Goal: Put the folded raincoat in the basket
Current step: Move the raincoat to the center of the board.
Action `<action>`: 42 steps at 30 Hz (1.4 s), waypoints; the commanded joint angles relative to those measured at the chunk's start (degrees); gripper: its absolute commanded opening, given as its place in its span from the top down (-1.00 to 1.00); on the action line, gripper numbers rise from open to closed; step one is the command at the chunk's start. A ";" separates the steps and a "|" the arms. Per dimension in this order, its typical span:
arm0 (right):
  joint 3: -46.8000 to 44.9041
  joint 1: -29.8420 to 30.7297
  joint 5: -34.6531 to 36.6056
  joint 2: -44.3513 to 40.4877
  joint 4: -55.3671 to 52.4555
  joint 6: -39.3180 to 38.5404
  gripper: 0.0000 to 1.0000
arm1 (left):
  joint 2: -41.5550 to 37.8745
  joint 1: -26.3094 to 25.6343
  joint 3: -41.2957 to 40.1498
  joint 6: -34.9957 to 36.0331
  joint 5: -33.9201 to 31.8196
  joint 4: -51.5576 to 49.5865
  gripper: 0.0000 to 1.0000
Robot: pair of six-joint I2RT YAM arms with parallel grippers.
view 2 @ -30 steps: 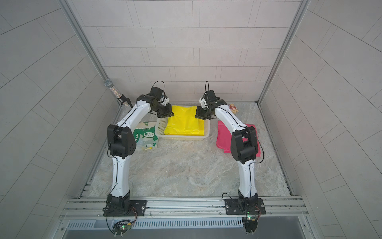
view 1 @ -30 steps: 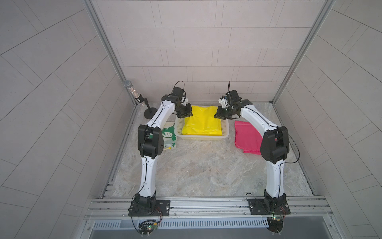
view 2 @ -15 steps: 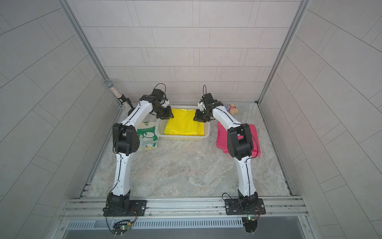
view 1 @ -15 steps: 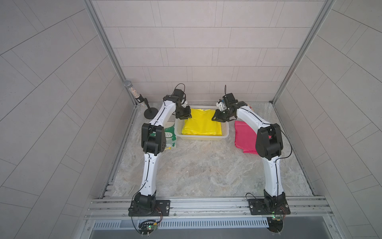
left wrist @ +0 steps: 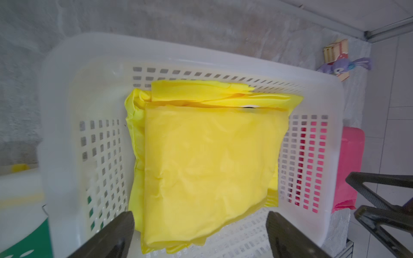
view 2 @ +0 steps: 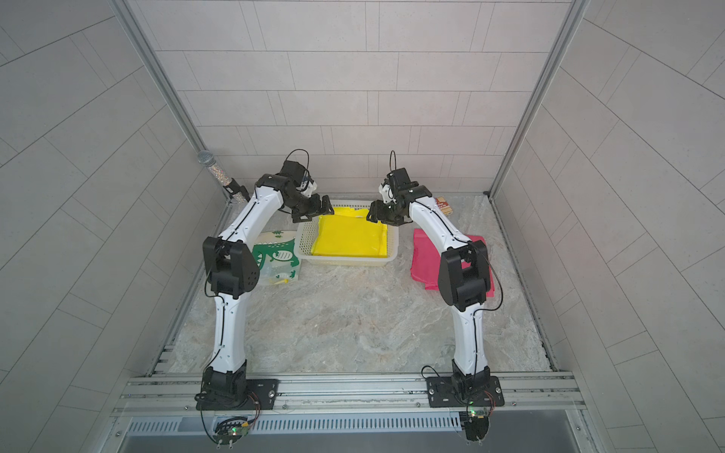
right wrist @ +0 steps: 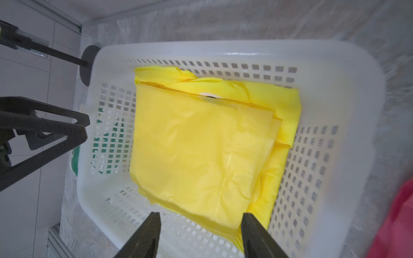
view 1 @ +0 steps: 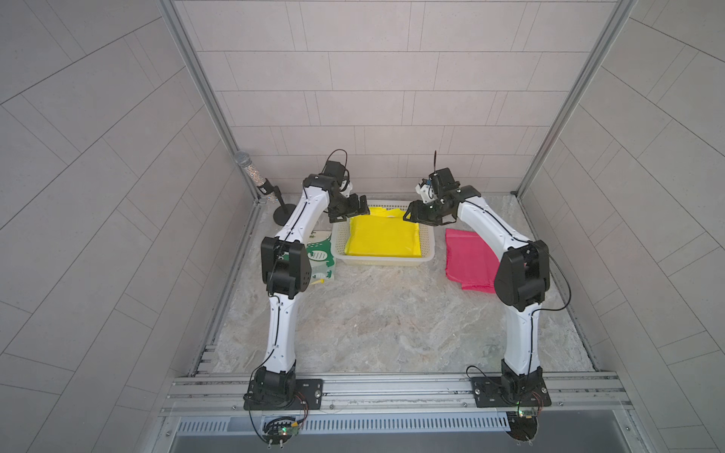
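The yellow folded raincoat lies flat inside the white basket, which sits by the middle of the bench's far edge. The left gripper and right gripper hover over the basket's far corners, each with fingers spread and nothing between them. The step looks like letting go and withdrawing. It is best to rise straight up before swinging outward, so no finger snags the coat's far end (layers stick out unevenly there) or nudges the rim. The basket holds only the raincoat. A pink folded sheet and a green-printed bag lie on the bench just beside it.
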 commanded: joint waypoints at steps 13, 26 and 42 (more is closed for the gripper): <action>-34.96 0.12 2.83 -39.66 11.08 -3.02 -0.18 | -37.34 6.64 -46.85 -7.66 -0.96 24.90 -1.00; -59.89 0.12 9.75 -64.09 9.82 -3.49 0.84 | -47.68 18.76 -69.09 -15.81 -4.43 32.54 -1.00; -64.85 0.12 9.10 -66.00 10.13 -1.79 1.00 | -34.55 21.41 -64.07 -17.74 -1.06 32.74 1.00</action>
